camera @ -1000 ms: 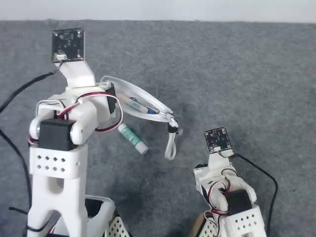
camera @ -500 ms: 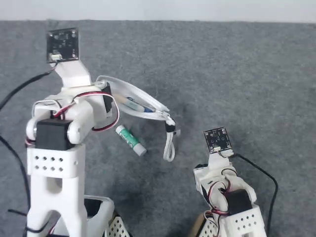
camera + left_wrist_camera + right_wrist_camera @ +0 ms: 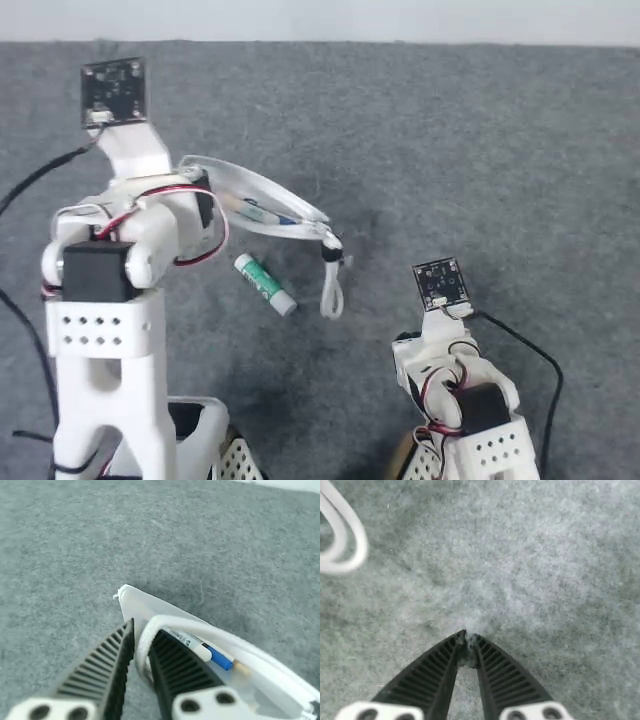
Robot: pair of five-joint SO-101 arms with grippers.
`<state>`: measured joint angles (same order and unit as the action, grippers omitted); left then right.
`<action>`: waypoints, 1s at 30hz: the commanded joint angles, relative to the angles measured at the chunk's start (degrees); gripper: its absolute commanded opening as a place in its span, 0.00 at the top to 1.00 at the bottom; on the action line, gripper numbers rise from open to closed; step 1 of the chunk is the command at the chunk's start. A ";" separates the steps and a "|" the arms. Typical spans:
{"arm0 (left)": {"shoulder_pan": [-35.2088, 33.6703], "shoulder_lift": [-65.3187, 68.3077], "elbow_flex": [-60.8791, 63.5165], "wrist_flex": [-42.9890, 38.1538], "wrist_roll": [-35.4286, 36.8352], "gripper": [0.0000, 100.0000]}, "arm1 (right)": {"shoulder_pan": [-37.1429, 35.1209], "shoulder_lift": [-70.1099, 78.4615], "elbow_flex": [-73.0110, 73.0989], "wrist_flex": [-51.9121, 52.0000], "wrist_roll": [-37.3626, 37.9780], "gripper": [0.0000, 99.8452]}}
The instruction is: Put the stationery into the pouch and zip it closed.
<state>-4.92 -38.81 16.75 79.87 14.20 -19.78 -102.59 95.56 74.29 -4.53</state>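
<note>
Left gripper (image 3: 141,630) pinches one pouch (image 3: 150,607) — three items (image 3: 210,653) inside, one glue stick (image 3: 265,284) outside; right gripper (image 3: 468,639) closed.

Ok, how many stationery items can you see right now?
4. Three items lie inside the pouch that the left gripper holds; a green-and-white tube lies on the mat beside it. The pouch may hide more.

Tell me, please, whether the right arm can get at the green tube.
Probably yes: the green tube lies uncovered on the mat, clear of the pouch, and the right gripper is empty.
</note>
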 commanded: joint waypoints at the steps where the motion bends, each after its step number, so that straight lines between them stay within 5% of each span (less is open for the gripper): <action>1: -3.16 -2.02 -1.36 -0.70 -0.26 0.99 | 0.66 -0.92 0.88 0.40 0.70 0.99; 12: -3.78 -2.02 -3.03 -2.55 -0.18 0.99 | 0.66 -0.92 0.88 0.40 0.88 0.99; 30: -26.73 -2.02 -6.90 -2.64 10.99 0.99 | -2.24 1.45 -20.84 -5.58 5.80 0.99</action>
<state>-26.81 -38.81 13.76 79.96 22.11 -19.87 -102.86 81.67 70.95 -1.54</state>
